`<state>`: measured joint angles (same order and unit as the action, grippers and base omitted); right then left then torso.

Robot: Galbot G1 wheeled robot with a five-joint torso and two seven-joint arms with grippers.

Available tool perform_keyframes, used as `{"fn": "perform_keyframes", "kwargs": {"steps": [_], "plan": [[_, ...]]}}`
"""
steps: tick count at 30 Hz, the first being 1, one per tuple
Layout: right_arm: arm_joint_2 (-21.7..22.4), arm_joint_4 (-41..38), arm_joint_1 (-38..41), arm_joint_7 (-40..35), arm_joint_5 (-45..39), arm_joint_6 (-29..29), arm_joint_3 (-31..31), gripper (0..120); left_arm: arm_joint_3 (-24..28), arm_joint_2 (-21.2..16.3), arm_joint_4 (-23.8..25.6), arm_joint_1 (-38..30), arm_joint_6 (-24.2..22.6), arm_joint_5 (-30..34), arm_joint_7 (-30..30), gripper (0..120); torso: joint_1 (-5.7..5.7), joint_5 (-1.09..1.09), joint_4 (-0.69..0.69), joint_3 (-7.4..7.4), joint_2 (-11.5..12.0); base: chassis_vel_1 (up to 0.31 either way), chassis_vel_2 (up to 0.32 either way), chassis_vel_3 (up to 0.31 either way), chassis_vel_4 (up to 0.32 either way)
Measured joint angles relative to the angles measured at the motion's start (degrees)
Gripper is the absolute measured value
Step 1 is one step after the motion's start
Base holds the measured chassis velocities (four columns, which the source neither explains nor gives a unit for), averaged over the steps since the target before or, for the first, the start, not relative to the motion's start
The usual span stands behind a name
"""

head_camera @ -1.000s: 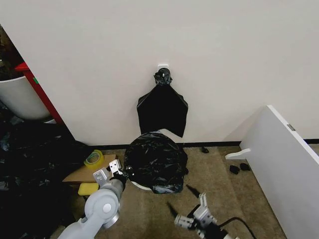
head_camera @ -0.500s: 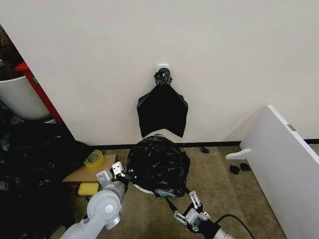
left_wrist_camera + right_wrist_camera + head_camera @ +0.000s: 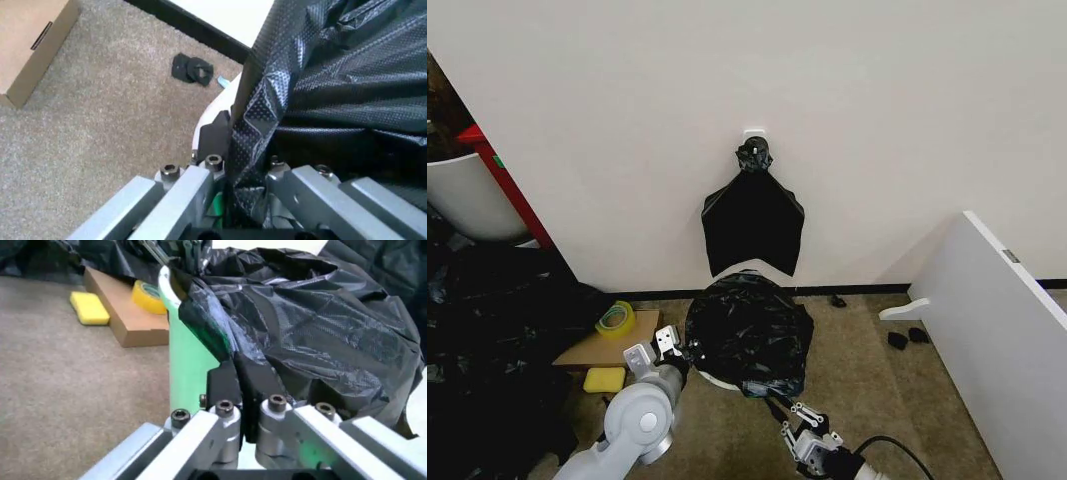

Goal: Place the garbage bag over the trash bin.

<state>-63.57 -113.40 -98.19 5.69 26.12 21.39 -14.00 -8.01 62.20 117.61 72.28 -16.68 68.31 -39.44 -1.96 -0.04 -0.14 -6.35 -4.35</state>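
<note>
We are gripping the garbage bag with both end effectors, and it is lying bunched over the mouth of the trash bin, which is standing on the carpet against the wall. The left end effector is sitting at the bin's left rim, its fingers closed on a fold of the bag's edge; in the left wrist view that fold is running straight down between the fingers, with the white rim just beyond them. The right end effector is pinching the bag's lower hem on the near right side; in the right wrist view the black film is piling up directly ahead of the fingertips and the bin wall is standing just beside them.

Both end effectors are equally close, on opposite sides of the rim. We are judging that the hem has yet to be drawn down past the rim all round.
</note>
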Motion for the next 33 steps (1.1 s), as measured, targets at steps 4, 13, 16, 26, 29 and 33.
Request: {"fn": "perform_keyframes", "kwargs": {"steps": [4, 13, 16, 26, 29, 33], "plan": [[-0.25, 0.21, -0.21, -1.10, 0.37, -0.03, 0.22, 0, -0.08, 0.12, 0.34, 0.29, -0.01, 0.07, 0.07, 1, 0.00, 0.00, 0.00, 0.00, 0.00, 0.000, 0.000, 0.000, 0.000], [0.29, 0.05, -1.27, 5.01, -2.85, 1.96, 2.45, 0, 0.43, 0.94, 0.43, -0.34, 0.17, 1.02, -0.33, 1, 0.00, 0.00, -0.01, 0.00, 0.00, 0.000, 0.000, 0.000, 0.000], [-0.14, 1.96, 0.17, 5.69, -2.08, 2.18, 3.80, 0, 0.57, 1.31, 0.65, -0.49, 0.16, 1.35, -0.68, 1, 0.00, 0.01, -0.01, 0.00, 0.00, 0.000, 0.000, 0.000, 0.000], [-2.90, 9.87, 7.77, 5.77, -0.35, -0.26, 6.44, 0, 0.81, 2.22, 1.72, -0.52, -0.20, 3.99, -2.35, 1, 0.00, 0.01, 0.00, 0.00, 0.00, 0.000, 0.000, 0.000, 0.000], [-3.99, 13.55, 10.20, 5.34, 0.02, -1.04, 6.70, 0, 0.82, 2.45, 2.20, -0.51, -0.33, 4.49, -2.77, 1, 0.00, -0.01, 0.00, 0.00, 0.00, 0.000, 0.000, 0.000, 0.000], [-4.99, 17.29, 11.97, 4.12, -0.18, -2.58, 6.87, 0, 0.68, 2.35, 2.55, -0.44, -0.53, 4.90, -3.03, 1, 0.00, 0.00, 0.00, 0.00, 0.00, 0.000, 0.000, 0.000, 0.000]]}}
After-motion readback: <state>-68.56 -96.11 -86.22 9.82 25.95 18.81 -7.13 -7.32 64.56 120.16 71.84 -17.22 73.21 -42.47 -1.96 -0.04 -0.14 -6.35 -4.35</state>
